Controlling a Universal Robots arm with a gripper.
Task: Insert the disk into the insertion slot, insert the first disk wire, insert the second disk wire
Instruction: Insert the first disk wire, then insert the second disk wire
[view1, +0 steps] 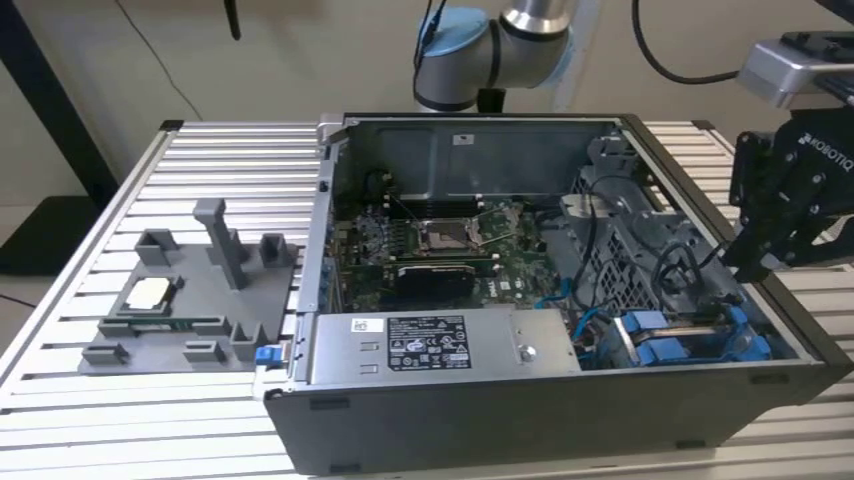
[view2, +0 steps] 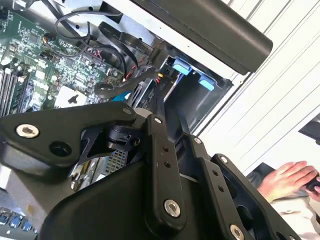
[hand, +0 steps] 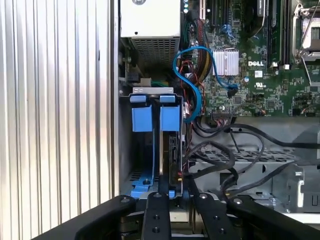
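Nearest, I find the gripper (hand: 178, 184) at the open end of the insertion slot (hand: 127, 155), its jaws drawn narrow; whether they pinch anything I cannot tell. Just beyond, the disk (hand: 172, 147) stands edge-on inside that slot in its blue frame, with black cables (hand: 250, 134) bunched beside it. Farther on lie the motherboard (hand: 260, 65) and the power-supply box (hand: 150, 20), all within the open case (view1: 534, 420) on the slatted table (view1: 200, 160).
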